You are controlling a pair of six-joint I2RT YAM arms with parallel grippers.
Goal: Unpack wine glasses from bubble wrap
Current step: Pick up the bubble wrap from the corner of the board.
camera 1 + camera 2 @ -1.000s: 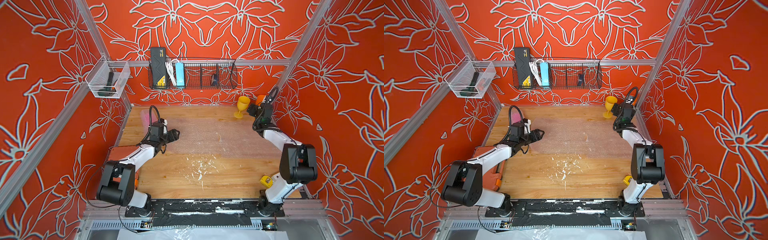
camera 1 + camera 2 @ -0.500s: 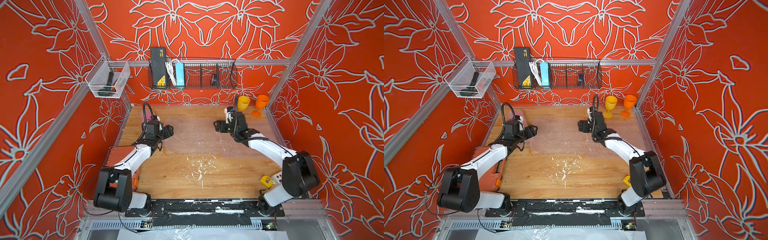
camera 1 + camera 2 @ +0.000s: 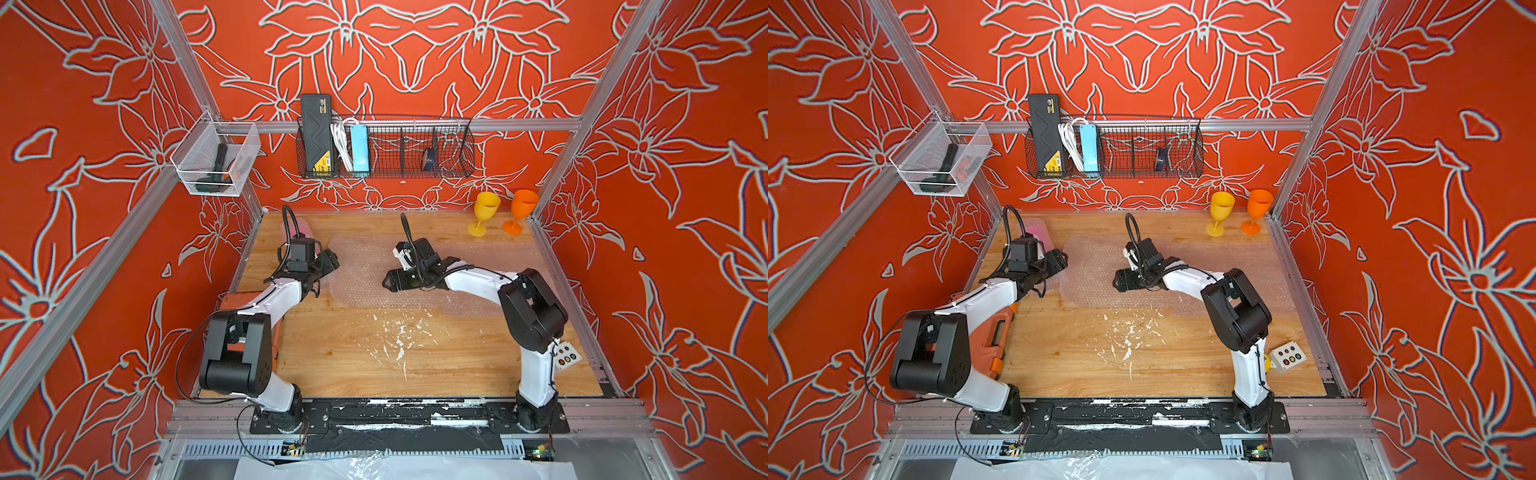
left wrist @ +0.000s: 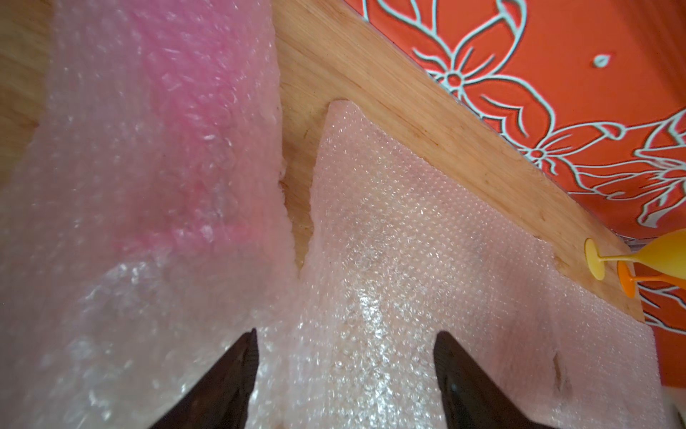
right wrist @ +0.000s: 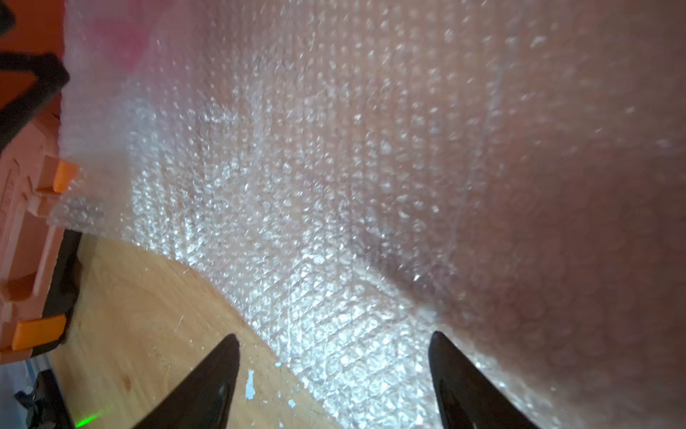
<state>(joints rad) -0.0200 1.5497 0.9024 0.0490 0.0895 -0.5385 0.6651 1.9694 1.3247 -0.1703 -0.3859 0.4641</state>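
Observation:
A yellow wine glass [image 3: 484, 212] and an orange one [image 3: 521, 210] stand upright and bare in the back right corner. A third shows as pink colour inside a roll of bubble wrap [image 3: 305, 226] at the back left, large in the left wrist view [image 4: 167, 130]. Flat bubble wrap sheets [image 3: 365, 266] lie across the middle of the table. My left gripper [image 3: 330, 262] is open, low over the sheet's left end beside the pink roll [image 3: 1034, 228]. My right gripper [image 3: 388, 282] is open over the sheet's front edge. Both hold nothing [image 4: 345, 338] [image 5: 334, 338].
An orange tool case [image 3: 992, 332] lies along the left edge under my left arm. A small button box [image 3: 1287, 355] sits front right. A wire basket [image 3: 386, 149] hangs on the back wall and a clear bin [image 3: 216, 166] on the left wall. White flecks [image 3: 399, 336] dot the wood.
My right arm has swung from the back right corner to the middle of the table, leaving the orange glass beside the yellow one. My left gripper shifted slightly left.

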